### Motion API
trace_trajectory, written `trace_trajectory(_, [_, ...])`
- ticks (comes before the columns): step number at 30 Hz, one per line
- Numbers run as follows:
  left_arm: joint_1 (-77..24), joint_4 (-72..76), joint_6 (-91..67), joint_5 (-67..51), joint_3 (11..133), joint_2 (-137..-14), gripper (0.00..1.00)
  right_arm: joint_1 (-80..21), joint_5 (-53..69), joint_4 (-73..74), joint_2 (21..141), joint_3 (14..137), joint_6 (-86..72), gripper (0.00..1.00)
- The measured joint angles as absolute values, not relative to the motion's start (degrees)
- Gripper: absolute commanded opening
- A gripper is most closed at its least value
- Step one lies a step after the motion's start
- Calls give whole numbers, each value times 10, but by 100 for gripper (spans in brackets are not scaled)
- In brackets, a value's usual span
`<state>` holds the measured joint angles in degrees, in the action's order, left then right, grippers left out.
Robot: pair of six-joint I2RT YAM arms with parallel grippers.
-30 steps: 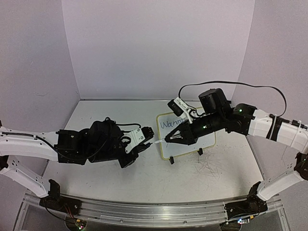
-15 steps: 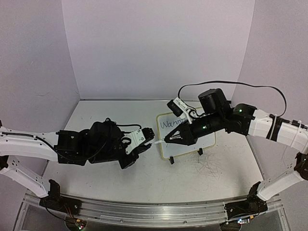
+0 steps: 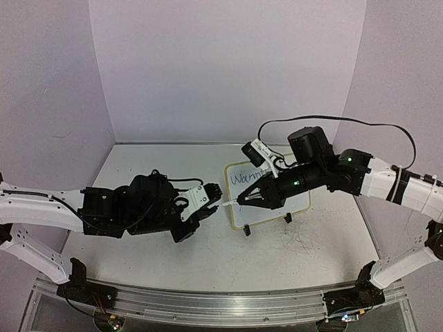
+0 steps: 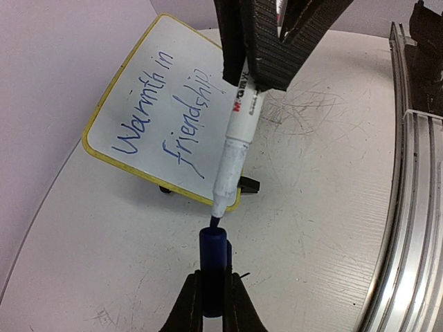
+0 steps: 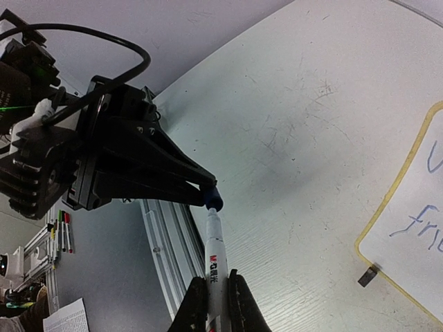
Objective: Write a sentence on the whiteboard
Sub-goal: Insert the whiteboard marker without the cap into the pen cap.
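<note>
Recapping step: sentence [image 4: 166,117] looks finished on whiteboard [image 4: 160,43] resting mid-surface, your right pincer [image 5: 213,294] clamps the marker [image 4: 235,138], left pincer [image 4: 213,296] clamps its blue cap [image 4: 212,252], tip at cap mouth; next, you press them together in line.

The left arm [image 3: 118,207] and right arm [image 3: 360,176] stretch low toward each other, tips nearly meeting. The left gripper [image 3: 213,205] is pinched on a blue cap [image 4: 212,249]; the right gripper [image 3: 243,200] is clamped on a white marker [image 4: 234,145].
</note>
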<state>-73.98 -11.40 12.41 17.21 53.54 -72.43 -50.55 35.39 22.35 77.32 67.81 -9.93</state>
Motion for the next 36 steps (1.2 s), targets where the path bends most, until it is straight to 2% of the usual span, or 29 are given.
trace_trajectory(23, [-754,-114,135,178,535,-719,0,-515,363,215,786,673,-99,0])
trace_trajectory(31, [-769,-122,169,172,536,-719,0,-515,414,229,816,687,-68,0])
trace_trajectory(36, [-777,-179,214,168,576,-735,0,-514,455,281,861,730,-25,0])
